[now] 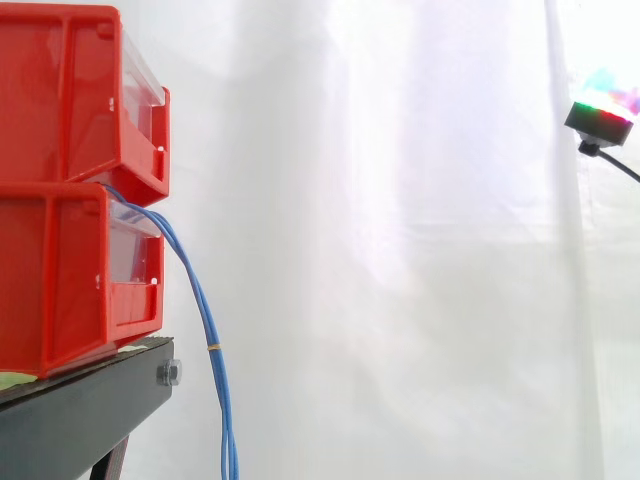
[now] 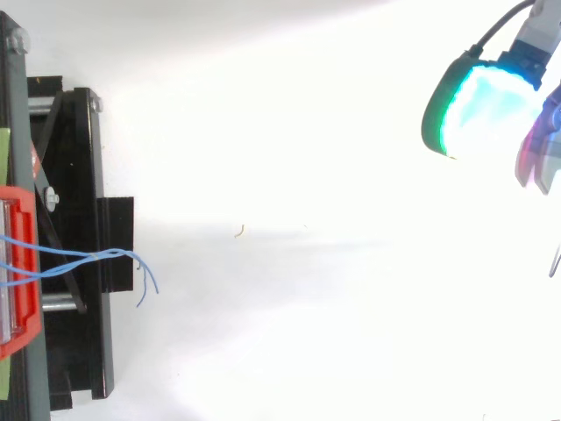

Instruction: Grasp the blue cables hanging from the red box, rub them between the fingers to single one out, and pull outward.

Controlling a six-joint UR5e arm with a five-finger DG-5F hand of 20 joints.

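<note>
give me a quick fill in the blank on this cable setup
The thin blue cables hang from the ___ of two stacked red plastic bins. The bins sit on a ___ metal stand. A small ___ band circles the cables. The robot's hand is at the side view's ___ edge.
Missing: lower; black; yellow; right.

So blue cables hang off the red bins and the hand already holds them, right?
Not quite. The hand does not hold them: the side view shows it at the right edge, well apart from the cables. The rest is right: the blue cables hang off the red bins.
</note>
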